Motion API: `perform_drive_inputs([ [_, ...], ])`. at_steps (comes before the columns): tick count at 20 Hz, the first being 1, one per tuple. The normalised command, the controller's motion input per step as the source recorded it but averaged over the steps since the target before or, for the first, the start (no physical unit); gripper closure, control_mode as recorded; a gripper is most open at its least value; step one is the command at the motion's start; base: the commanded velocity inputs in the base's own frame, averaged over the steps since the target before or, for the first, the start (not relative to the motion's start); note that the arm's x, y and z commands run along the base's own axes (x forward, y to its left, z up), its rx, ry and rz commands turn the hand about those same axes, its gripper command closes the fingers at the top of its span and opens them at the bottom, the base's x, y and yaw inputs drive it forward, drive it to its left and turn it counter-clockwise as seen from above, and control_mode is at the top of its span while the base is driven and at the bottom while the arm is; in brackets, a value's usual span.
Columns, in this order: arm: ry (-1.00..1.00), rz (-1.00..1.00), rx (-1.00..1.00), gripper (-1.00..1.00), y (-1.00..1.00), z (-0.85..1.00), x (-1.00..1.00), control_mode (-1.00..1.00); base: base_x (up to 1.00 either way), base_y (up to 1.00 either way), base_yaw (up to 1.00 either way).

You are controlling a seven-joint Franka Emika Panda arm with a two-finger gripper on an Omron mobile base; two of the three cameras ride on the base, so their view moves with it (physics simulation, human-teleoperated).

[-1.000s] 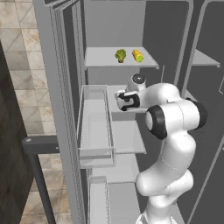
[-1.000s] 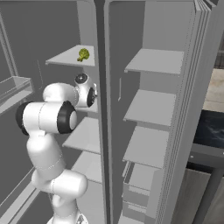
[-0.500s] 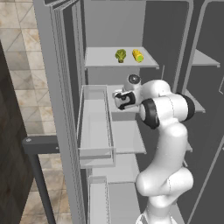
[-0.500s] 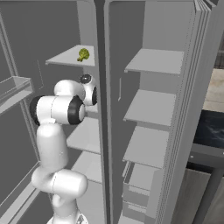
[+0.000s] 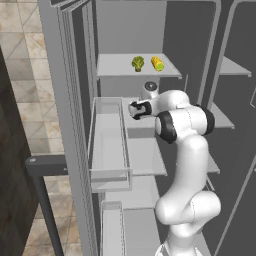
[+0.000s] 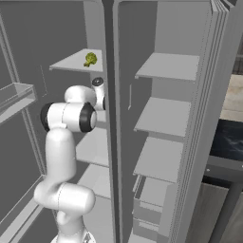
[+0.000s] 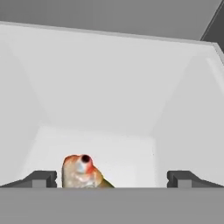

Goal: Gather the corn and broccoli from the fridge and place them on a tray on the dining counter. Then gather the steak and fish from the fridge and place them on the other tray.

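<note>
Now our arm has swung its elbow up and further into the fridge (image 5: 75, 100), and our gripper (image 7: 111, 177) hangs wide open and empty on the middle level. An orange-and-white fish (image 7: 81, 173) lies between its tips. The broccoli (image 5: 137, 63) and corn (image 5: 157, 63) sit untouched on the shelf (image 5: 115, 67) above, so gathering hasn't started.

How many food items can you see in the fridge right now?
3: the broccoli and the corn side by side on the upper shelf, and an orange-and-white item, perhaps the fish, low in the hand view. More may be hidden.
</note>
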Motion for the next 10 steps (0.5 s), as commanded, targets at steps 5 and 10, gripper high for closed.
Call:
perform_drive_inputs([
  [5, 0.03, 0.01, -0.03, -1.00, -0.13, -0.65, -0.18, -1.00, 0.00, 0.00, 0.00],
  [10, -0.08, 0.00, -0.09, -1.00, 0.00, -0.97, -0.53, -1.00, 0.00, 0.00, 0.00],
])
